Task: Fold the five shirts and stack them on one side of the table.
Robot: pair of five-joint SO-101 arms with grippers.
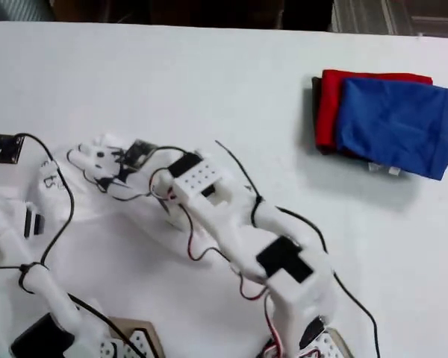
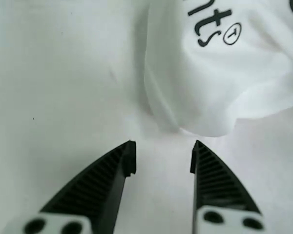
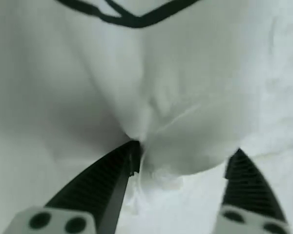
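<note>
On the left side of the white tabletop (image 1: 209,74) I am holding my left pincer (image 2: 163,146) open, its two black ribbed fingers (image 2: 112,175) spread apart and gripping nothing. It is pointing at bare tabletop, just short of the rounded edge of a crumpled white fabric shirt with black print (image 2: 210,83), and it is not touching the cloth. That shirt is lying at the near left of the tabletop, under and around both of my arms.

A little further right, I am holding my right pincer (image 3: 185,148) against the same white shirt with its jaws wide open. A bunched fold of the cloth is sitting between them. One finger is touching a crease and the other is standing at the edge of the bulge, so nothing is being clamped.

At the far right, well apart from my arms, folded shirts are lying in a stack. A folded blue shirt (image 1: 396,123) is lying on top. A folded red shirt (image 1: 328,104) is showing beneath it along its left and far edges. A dark folded shirt (image 1: 316,89) is peeking out as a thin strip at the left.
</note>
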